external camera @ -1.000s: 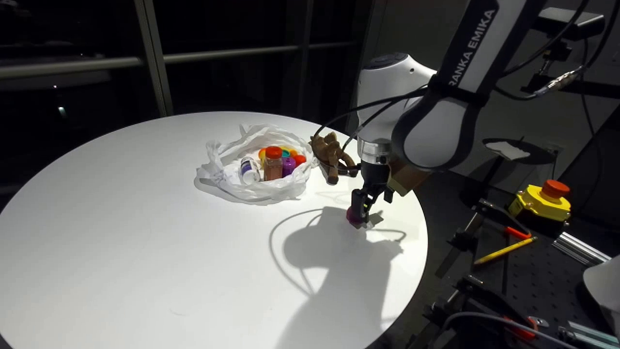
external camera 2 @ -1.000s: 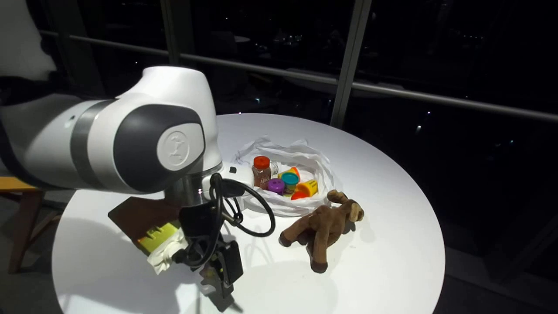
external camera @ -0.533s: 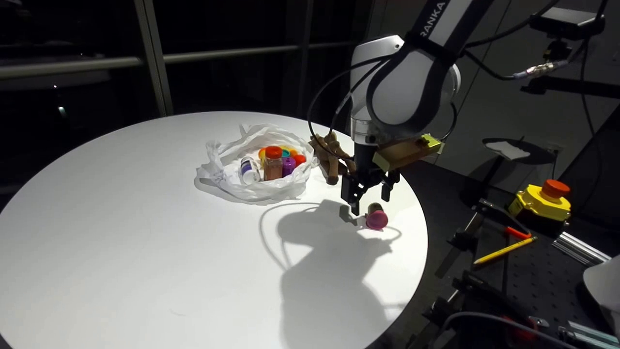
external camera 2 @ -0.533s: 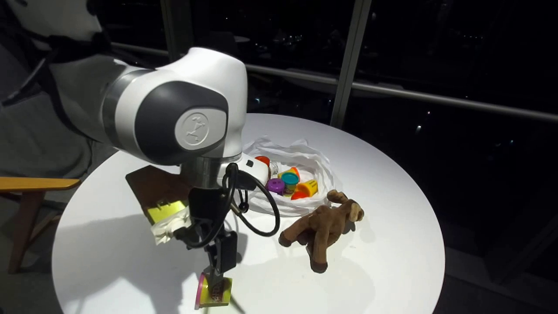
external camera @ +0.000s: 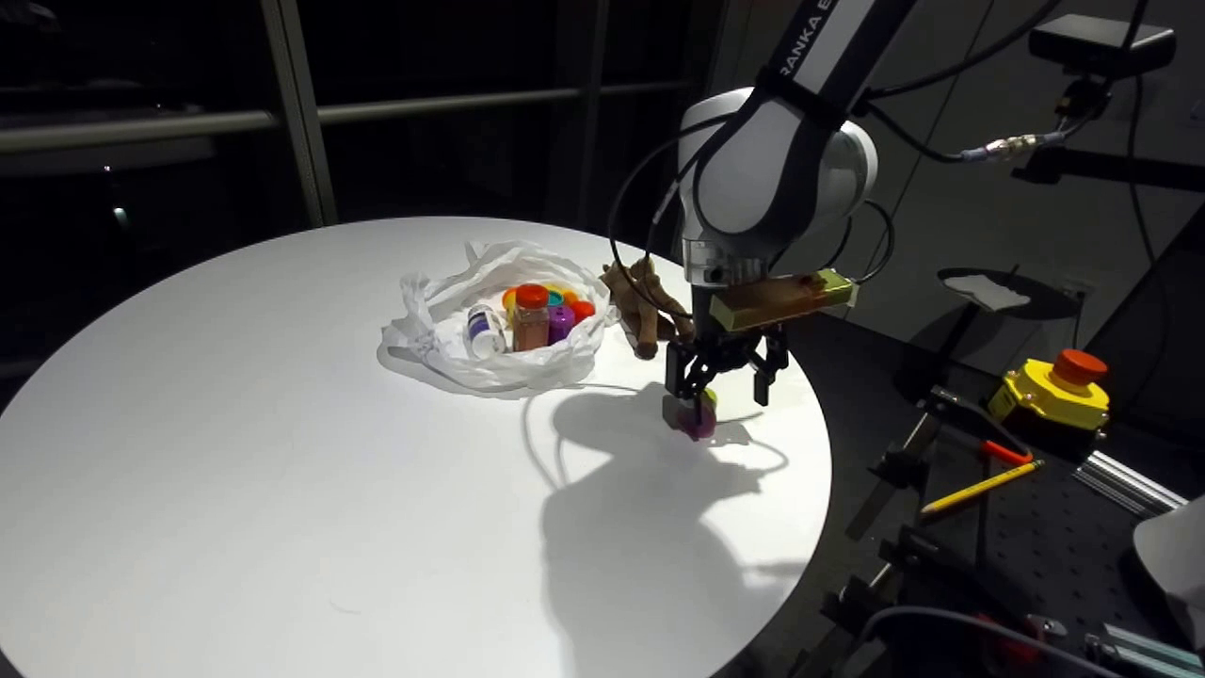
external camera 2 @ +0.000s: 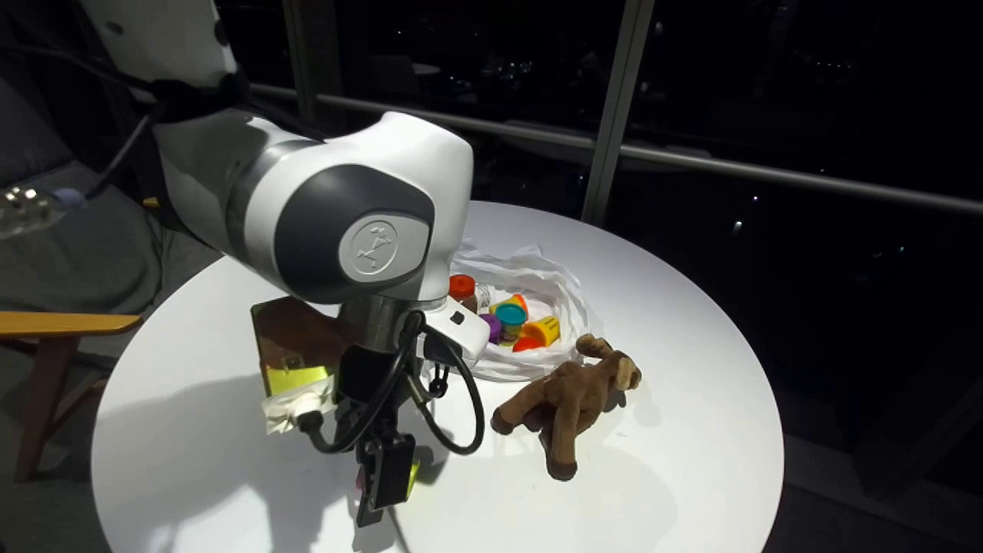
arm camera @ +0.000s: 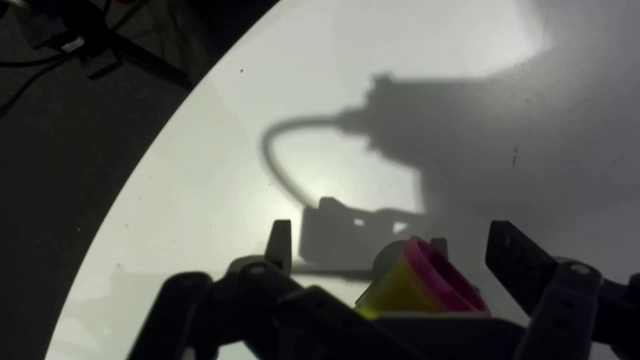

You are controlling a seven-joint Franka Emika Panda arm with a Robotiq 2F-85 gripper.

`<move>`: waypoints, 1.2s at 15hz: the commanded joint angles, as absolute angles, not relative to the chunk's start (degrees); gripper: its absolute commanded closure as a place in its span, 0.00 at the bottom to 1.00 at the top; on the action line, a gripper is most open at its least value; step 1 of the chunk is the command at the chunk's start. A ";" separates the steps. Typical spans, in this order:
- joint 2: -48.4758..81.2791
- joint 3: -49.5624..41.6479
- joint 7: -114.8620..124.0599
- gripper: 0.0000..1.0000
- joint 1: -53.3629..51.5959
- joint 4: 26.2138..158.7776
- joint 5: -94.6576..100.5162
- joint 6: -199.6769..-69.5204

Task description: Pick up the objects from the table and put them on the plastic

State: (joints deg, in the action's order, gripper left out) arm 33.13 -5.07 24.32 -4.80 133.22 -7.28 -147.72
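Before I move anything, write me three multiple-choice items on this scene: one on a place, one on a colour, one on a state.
1. Where is the brown toy animal?
A) On the table, outside the bag
B) Inside the bag
C) Under the bag

2. What colour is the lid of the tub by the hand?
A) Green
B) White
C) Pink

3. What state is the hand in?
A) Shut on the toy animal
B) Open
C) Shut, with nothing in it

Right letters:
1 A: both exterior views show it lying on the table beside the bag.
2 C: the wrist view shows pink at the end of a yellow tub.
3 B: the wrist view shows its fingers wide apart.
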 commanded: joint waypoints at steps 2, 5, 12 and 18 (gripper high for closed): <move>33.81 -4.66 26.34 0.00 -3.84 131.45 -11.23 -148.42; 34.09 -4.29 26.74 0.00 -3.36 131.09 -13.55 -148.62; 38.43 -5.51 32.32 0.00 -4.98 128.63 -14.43 -149.08; 40.89 -5.91 35.58 0.00 -5.18 126.82 -14.37 -151.41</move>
State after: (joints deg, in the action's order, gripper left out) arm 39.75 -5.09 34.05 -4.19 128.38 -13.06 -150.27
